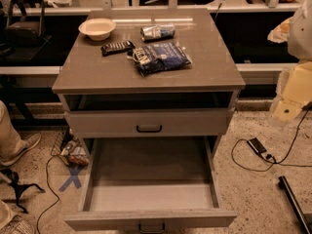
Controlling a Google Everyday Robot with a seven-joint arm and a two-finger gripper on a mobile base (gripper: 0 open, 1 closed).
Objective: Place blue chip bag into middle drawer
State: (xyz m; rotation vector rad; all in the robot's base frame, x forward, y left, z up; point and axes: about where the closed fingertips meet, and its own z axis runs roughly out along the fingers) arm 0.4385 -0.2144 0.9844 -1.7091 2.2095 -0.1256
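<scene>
Blue chip bag (pixel 161 57) flat on grey cabinet top (pixel 97 77), centre; can (pixel 157 31), snack bar (pixel 117 47), white bowl (pixel 97 28) behind it. Middle drawer (pixel 151 196) pulled open below. Speckled floor (pixel 253 189), cables (pixel 242 156). Gripper (pixel 292 99) at right edge, well apart from bag; open.

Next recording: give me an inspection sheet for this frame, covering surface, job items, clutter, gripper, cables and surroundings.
Surface: grey cabinet top, carrying four items.
Job's things: blue chip bag lying flat near the middle of the top; middle drawer pulled out, nothing seen inside.
Clutter: white bowl, silver-blue can on its side and dark snack bar, all behind the bag.
Grippers: gripper at the right edge, beside the cabinet, apart from the bag.
Cables: black cable on the floor at right; another cable at left.
Surroundings: closed drawer above the open one; person's shoe at left; blue X mark on the floor.
</scene>
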